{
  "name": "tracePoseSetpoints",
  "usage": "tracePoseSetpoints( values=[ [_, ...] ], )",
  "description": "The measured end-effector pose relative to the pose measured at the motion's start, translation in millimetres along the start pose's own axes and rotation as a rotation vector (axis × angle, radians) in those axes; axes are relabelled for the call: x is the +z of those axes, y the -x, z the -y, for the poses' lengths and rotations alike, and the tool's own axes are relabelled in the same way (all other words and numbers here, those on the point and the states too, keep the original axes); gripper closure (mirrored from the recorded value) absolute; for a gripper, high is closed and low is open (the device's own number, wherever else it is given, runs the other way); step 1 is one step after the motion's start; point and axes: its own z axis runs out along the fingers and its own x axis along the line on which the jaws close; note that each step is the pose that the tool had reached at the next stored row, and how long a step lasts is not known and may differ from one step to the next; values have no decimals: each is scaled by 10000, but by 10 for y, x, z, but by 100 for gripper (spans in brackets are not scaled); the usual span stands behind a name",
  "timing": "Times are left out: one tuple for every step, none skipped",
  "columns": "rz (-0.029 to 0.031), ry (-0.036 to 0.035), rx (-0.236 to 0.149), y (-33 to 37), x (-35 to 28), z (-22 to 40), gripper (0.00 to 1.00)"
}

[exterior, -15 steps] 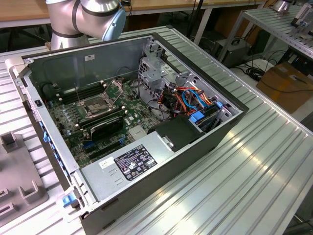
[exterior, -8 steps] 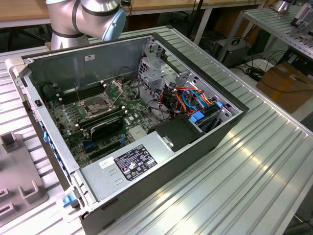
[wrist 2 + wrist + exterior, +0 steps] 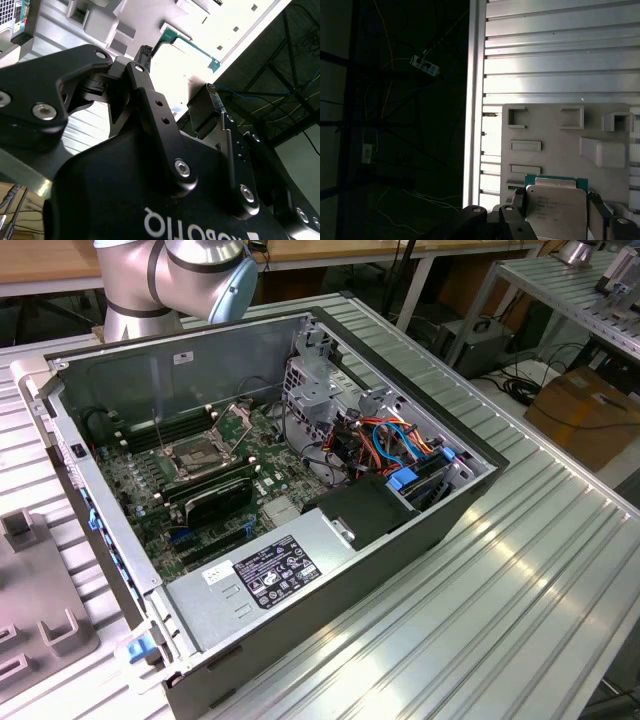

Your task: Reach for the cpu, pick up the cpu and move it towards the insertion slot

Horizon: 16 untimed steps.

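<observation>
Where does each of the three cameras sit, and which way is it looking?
Exterior view: off the arm, looking down into the open computer case on the ribbed table; the arm's joint shows.
First wrist view: on the wrist, looking past the hand at the cpu on a grey plate.
Second wrist view: on the wrist, close behind the hand's black body.
Shared: both wrist views show hand and cpu.

Dull metal lid on cpu (image 3: pixel 556 210); shiny steel frame on insertion slot (image 3: pixel 200 453); ribbed glossy aluminium table (image 3: pixel 530 570).
</observation>
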Motion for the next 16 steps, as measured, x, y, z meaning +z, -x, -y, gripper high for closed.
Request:
tracePoseSetpoints(
  values=[
    [0, 0, 0, 0, 0, 0, 45],
    [-1, 0, 0, 0, 0, 0, 45],
    [-1, 0, 0, 0, -1, 0, 45],
    [0, 1, 0, 0, -1, 0, 45],
    [0, 1, 0, 0, -1, 0, 45],
    [0, 0, -1, 0, -1, 0, 45],
    [0, 0, 0, 0, -1, 0, 45],
    [-2, -1, 0, 6, -3, 0, 45],
    [-1, 0, -2, 16, -2, 1, 45],
    [-1, 0, 0, 29, -3, 1, 45],
    [0, 0, 0, 37, -3, 1, 45],
    [0, 1, 0, 46, -2, 2, 45],
    [0, 1, 0, 54, -3, 2, 45],
    [0, 0, 0, 59, -3, 2, 45],
    [-1, 0, 0, 71, -3, 3, 45],
    [1, 0, 0, 80, -3, 3, 45]
  ],
)
